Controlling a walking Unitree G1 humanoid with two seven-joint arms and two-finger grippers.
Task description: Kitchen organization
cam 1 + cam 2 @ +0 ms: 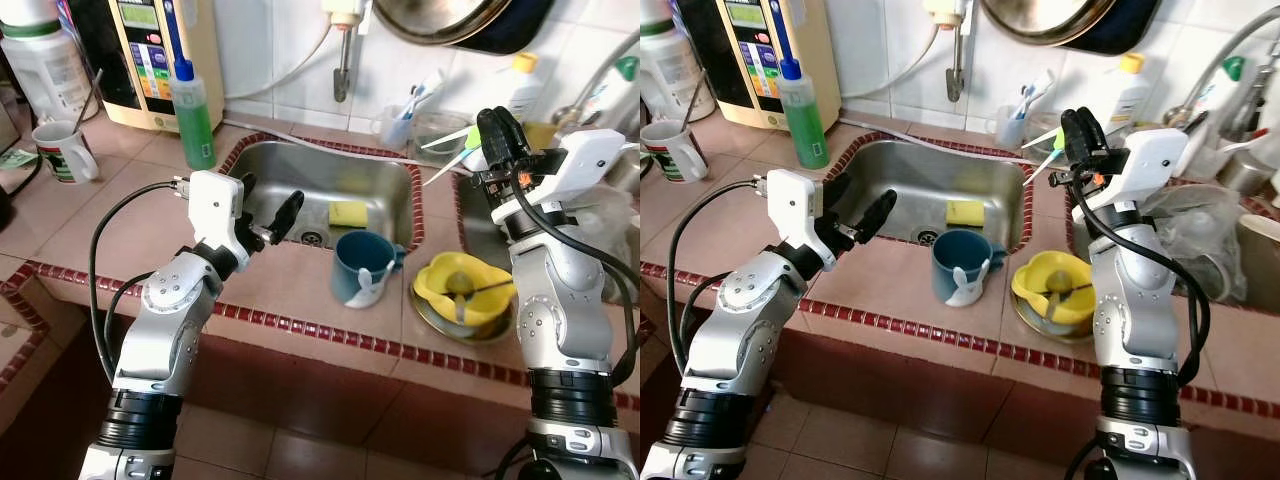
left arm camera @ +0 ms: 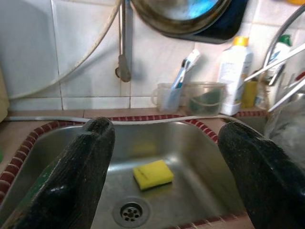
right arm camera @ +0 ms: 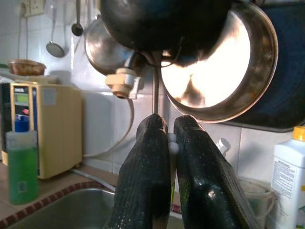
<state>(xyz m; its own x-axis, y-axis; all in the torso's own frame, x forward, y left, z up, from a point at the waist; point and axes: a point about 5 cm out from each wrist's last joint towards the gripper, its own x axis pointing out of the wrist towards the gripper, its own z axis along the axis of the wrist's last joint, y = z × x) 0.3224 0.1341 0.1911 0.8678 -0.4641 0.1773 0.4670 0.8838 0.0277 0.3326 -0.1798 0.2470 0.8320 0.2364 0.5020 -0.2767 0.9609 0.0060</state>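
Note:
My left gripper (image 1: 270, 195) hangs open over the front left of the steel sink (image 1: 385, 180), with nothing between its fingers. A yellow sponge (image 2: 152, 174) lies in the sink near the drain. My right gripper (image 1: 500, 122) is raised over the counter to the right of the sink. It is shut on two thin white and green sticks (image 1: 1040, 168), perhaps toothbrushes, whose free ends point left and down. A blue mug (image 1: 362, 265) stands on the tiled front ledge. Beside it on the right is a yellow bowl (image 1: 462, 288) with a spoon in it, resting on a metal plate.
A green soap bottle (image 1: 195, 115), a beige dispenser (image 1: 165, 50) and a white mug (image 1: 62, 150) stand at the back left. Behind the sink are a clear cup with toothbrushes (image 1: 398, 125), a plastic tub (image 1: 440, 130) and a white bottle (image 1: 522, 90). A pan (image 3: 214, 62) hangs above.

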